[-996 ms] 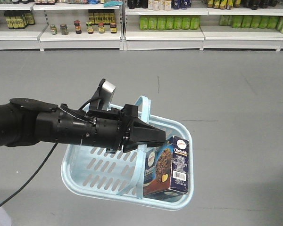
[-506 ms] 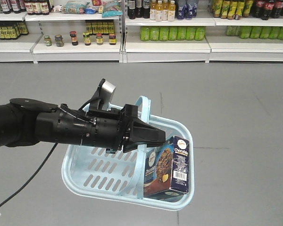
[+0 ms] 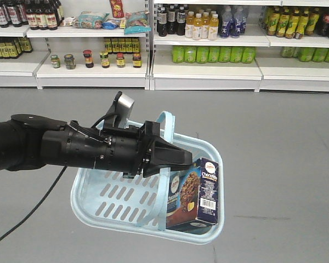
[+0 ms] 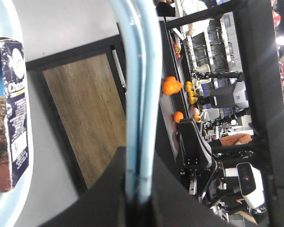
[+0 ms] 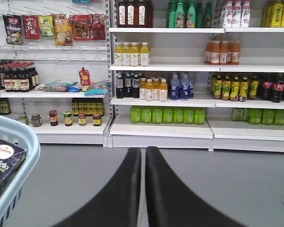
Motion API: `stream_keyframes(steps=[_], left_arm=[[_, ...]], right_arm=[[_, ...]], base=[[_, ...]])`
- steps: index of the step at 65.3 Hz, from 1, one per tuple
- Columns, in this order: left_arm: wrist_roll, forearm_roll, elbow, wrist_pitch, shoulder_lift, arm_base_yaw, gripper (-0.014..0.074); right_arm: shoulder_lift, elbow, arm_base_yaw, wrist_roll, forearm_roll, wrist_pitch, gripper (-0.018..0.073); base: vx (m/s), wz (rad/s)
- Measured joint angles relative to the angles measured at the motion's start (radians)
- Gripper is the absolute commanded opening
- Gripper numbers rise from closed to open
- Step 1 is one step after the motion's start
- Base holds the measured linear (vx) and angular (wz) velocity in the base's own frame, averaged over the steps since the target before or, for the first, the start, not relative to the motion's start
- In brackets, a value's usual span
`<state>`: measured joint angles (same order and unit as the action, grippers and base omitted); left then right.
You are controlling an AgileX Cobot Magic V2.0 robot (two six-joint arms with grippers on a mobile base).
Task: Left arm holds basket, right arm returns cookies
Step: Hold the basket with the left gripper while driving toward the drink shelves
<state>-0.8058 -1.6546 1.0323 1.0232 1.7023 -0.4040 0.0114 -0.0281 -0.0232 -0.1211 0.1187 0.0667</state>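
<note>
In the front view my left gripper (image 3: 178, 159) is shut on both flat handles (image 3: 165, 123) of the light blue basket (image 3: 82, 211), which hangs in the air over the grey floor. The cookies (image 3: 194, 192), a dark navy box with a cookie picture and a barcode, stand upright in the basket's right end. In the left wrist view the handles (image 4: 141, 85) run between the shut jaws of the left gripper (image 4: 139, 158), with the cookies (image 4: 9, 113) at the left edge. The right gripper (image 5: 145, 151) is shut and holds nothing; the basket rim (image 5: 26, 142) and the cookies (image 5: 4, 163) are at its lower left.
White store shelves (image 3: 203, 71) line the back, holding green and orange drink bottles (image 5: 165, 115), dark sauce bottles and small jars (image 3: 88, 59). Grey floor (image 3: 279, 164) lies between me and them. The left wrist view shows a wooden panel (image 4: 85, 113) and oranges (image 4: 172, 86).
The shelves have slid down and to the right in the front view, showing more of them. The left arm, basket and cookies keep the same place in the frame.
</note>
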Motion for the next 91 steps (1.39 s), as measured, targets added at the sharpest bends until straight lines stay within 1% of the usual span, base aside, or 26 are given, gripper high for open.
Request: stream_keyframes(steps=[91], left_arm=[[0.0,0.0,0.0,-0.008,0.0,0.0,-0.0006]], right_arm=[[0.0,0.0,0.0,0.0,0.0,0.0,-0.0006]], base=[[0.49,-0.01]])
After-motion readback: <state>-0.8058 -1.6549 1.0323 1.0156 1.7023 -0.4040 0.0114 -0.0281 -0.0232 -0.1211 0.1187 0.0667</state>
